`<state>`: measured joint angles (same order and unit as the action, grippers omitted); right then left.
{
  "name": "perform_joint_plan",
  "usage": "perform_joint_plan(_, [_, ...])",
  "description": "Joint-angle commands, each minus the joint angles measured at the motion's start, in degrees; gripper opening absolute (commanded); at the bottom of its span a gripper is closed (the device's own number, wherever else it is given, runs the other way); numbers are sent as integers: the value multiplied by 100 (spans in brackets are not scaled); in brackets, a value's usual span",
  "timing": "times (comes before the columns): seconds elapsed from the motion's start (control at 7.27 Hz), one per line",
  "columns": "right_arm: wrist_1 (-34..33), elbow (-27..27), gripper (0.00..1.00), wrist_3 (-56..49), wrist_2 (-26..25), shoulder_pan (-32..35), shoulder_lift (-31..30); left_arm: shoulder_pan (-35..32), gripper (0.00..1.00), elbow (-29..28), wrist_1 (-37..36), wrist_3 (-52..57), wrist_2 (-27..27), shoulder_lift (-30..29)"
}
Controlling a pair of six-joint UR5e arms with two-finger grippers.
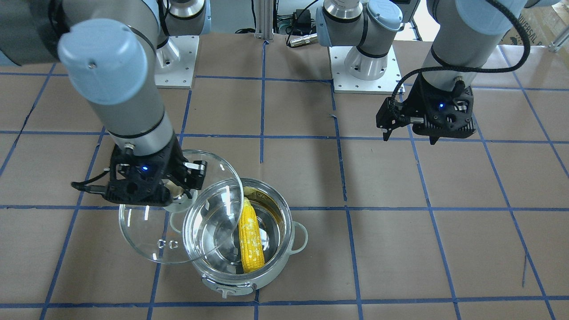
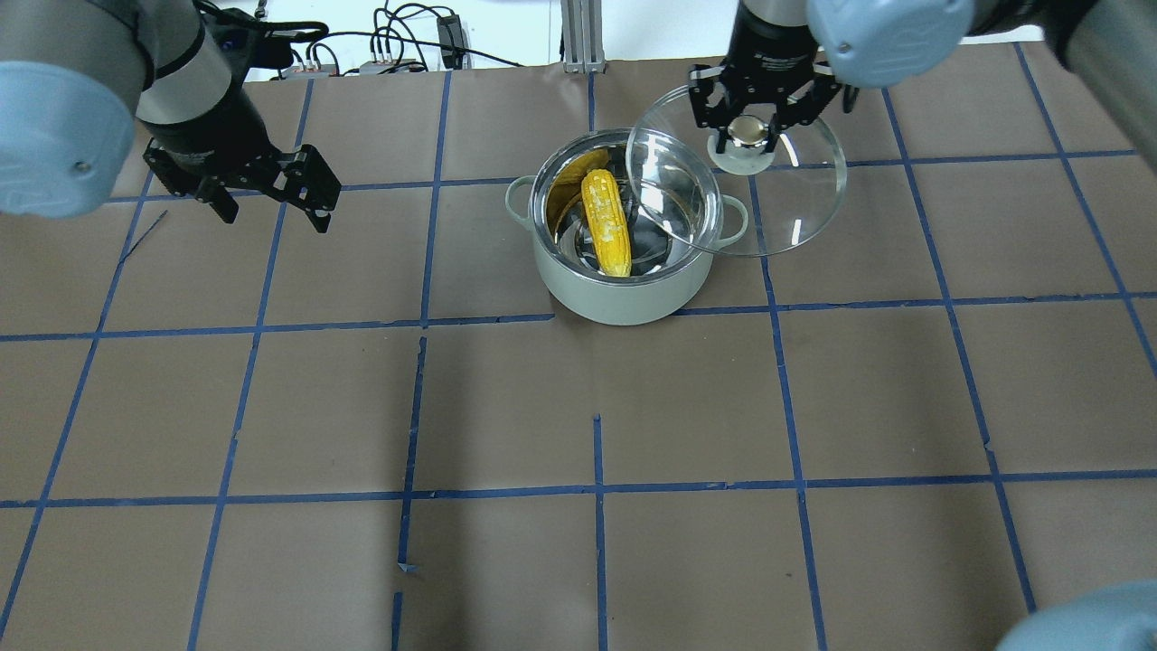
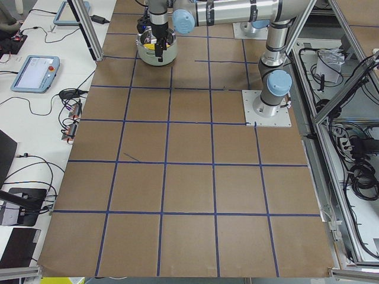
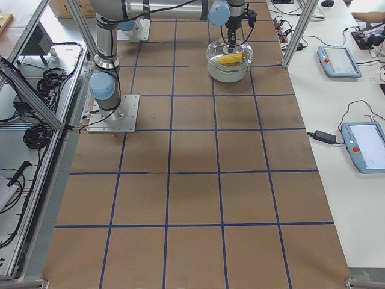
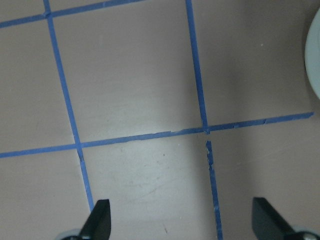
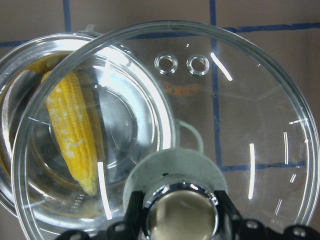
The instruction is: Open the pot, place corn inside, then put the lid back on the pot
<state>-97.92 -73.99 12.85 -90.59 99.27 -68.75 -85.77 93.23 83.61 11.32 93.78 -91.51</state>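
The pale mint-white pot [image 2: 624, 298] stands open on the table, also in the front view [image 1: 284, 262]. The yellow corn [image 2: 607, 221] lies inside it on the steel bottom, as the front view [image 1: 251, 242] and the right wrist view [image 6: 70, 130] show. My right gripper [image 2: 748, 136] is shut on the knob [image 6: 182, 215] of the clear glass lid [image 2: 795, 199]. It holds the lid about level, above and beside the pot, with the lid's edge overlapping part of the opening [image 1: 146, 240]. My left gripper [image 2: 271, 212] is open and empty, well away on the pot's other side [image 5: 182, 220].
The table is brown paper with blue tape grid lines [image 2: 597, 493]. The arm bases [image 1: 364, 66] stand at the robot's edge of the table. Tablets and cables [image 4: 340, 60] lie on the side benches beyond the table.
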Motion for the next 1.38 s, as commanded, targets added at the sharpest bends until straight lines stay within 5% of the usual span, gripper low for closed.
perform_joint_plan(0.0, [-7,778,20,665,-29,391,772,25,100,116,154,-85,-9,125])
perform_joint_plan(0.96, [-227,860,18,1053,-319,875,1215,34,100,143,138,-443,26,178])
perform_joint_plan(1.24, [-305,502,18,1080,-284,857,1057,43,100,142,156,-701,35,160])
